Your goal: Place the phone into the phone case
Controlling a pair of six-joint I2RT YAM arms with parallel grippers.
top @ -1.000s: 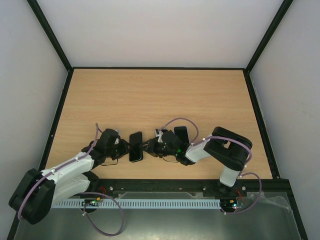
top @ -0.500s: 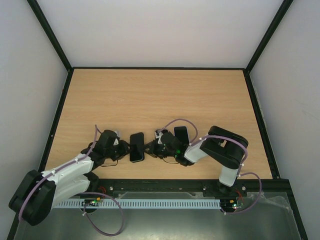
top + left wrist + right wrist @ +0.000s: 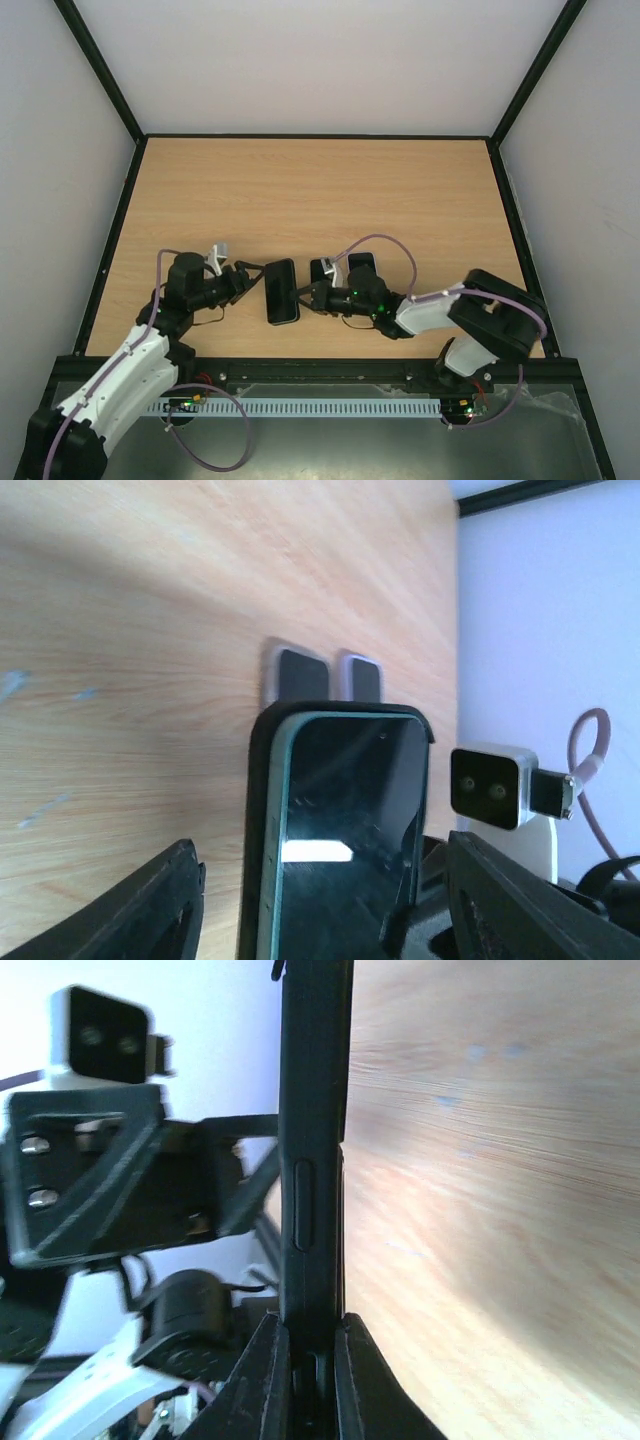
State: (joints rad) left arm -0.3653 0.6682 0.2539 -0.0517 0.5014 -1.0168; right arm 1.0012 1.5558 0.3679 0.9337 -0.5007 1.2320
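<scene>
Top external view shows the left claw (image 3: 250,282) wide open. The phone (image 3: 282,291) is just past its tips, in the space between this claw and the right claw (image 3: 306,294). The phone's dark face looks up, over the wooden table (image 3: 320,190). I cannot tell if it touches the wood. Just behind the right claw is a black flat thing (image 3: 362,264).

From the left wrist, the two left fingers (image 3: 140,910) stand far apart, one on each side of the phone. There is a gap on both sides, so they do not touch it. The phone sits inside the black phone case (image 3: 258,810), which wraps round its far end and one long side. The glass shines a little. Beyond the phone, farther from the left claw, two small dark things (image 3: 297,672) with pale rims are on the table. I cannot tell what they are. Off to one side is the other arm's white camera box (image 3: 488,785).

From the right wrist, the right claw is squeezed shut on the phone. Its fingers (image 3: 262,1375) pinch the middle of one long side, one on each flat face. The phone sticks straight out from the claw, seen from its thin side, with a long side button (image 3: 303,1205).
</scene>
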